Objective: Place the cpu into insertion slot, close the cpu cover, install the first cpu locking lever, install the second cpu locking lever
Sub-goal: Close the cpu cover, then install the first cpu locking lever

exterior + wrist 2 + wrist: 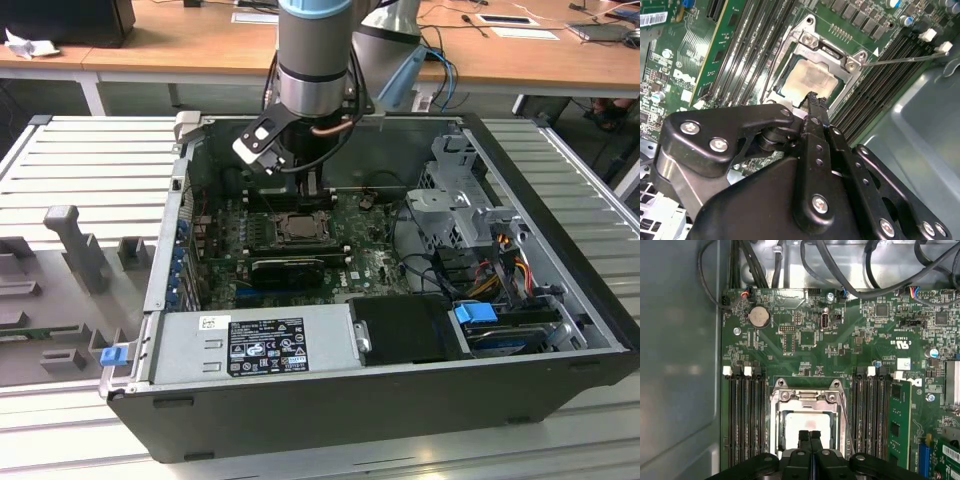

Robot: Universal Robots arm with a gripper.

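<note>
Beige-silver chip (pixel 807 420) in a silver frame (pixel 807 396) on a green board (pixel 805 340); black tool (pixel 809 434); dark grey case (pixel 350 410); pale grey, ribbed desk (pixel 90 150).

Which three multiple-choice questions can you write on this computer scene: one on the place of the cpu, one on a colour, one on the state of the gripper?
1. Where does the cpu lie?
A. in the insertion slot
B. on the grey tray outside the case
C. on a desk behind the case

2. What colour is the circuit board around the slot?
A. blue
B. green
C. red

3. How does the gripper stand?
A. wide open
B. shut
C. shut on a cable

Answers:
1 A: its metal top shows through the window of the cpu cover.
2 B: the board is green in both wrist views.
3 B: its fingertips touch, with nothing between them.
</note>
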